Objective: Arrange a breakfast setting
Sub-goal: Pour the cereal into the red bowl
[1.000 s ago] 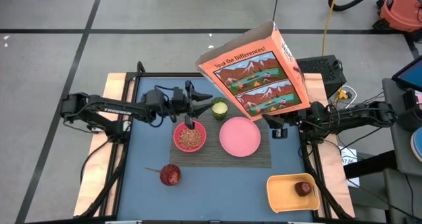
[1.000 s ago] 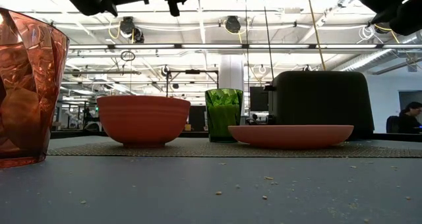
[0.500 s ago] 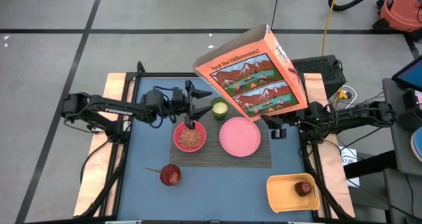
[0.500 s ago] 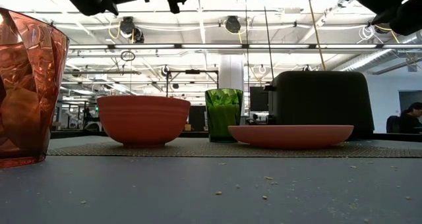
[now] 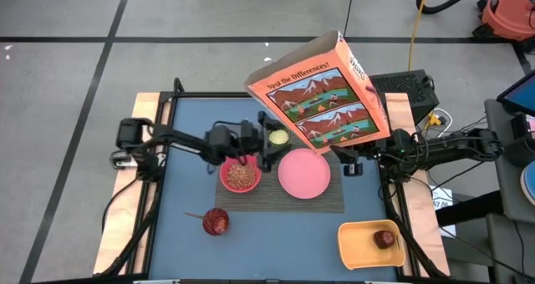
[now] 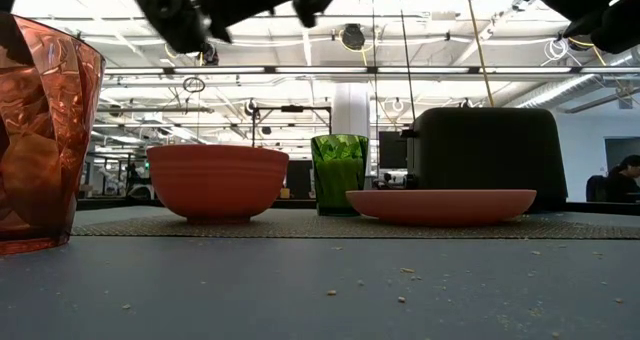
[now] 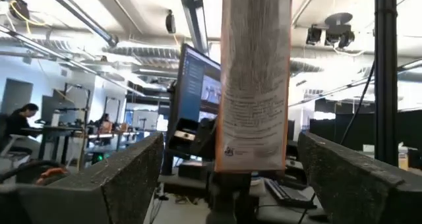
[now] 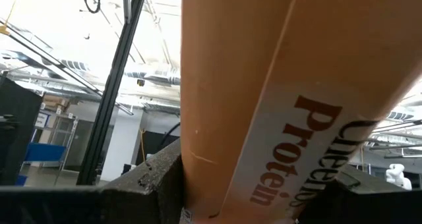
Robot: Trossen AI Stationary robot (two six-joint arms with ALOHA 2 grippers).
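Right gripper [image 5: 349, 160] clamped on base of cereal box [image 5: 320, 92], box held up in air, tilted, above far right part of table [image 5: 188, 121]; same box filling right wrist view [image 8: 277, 99] between the fingers. Left gripper [image 5: 266, 146] raised above mat [image 5: 334, 202], between bowl [image 5: 241, 175] and green cup [image 5: 278, 137], jaws spread wide, nothing between them; in left wrist view fingers [image 7: 112, 178] far apart with box edge [image 7: 256, 85] seen beyond. Bowl on left part of mat, brown cereal inside. Plate [image 5: 303, 173] on mat just right of bowl, bare. Green cup at far edge of mat. Red cup [image 5: 216, 221] near left, off mat. Orange tray [image 5: 370, 244] near right corner, apple [image 5: 384, 238] in it. Toaster [image 6: 488, 150] behind plate in low view.
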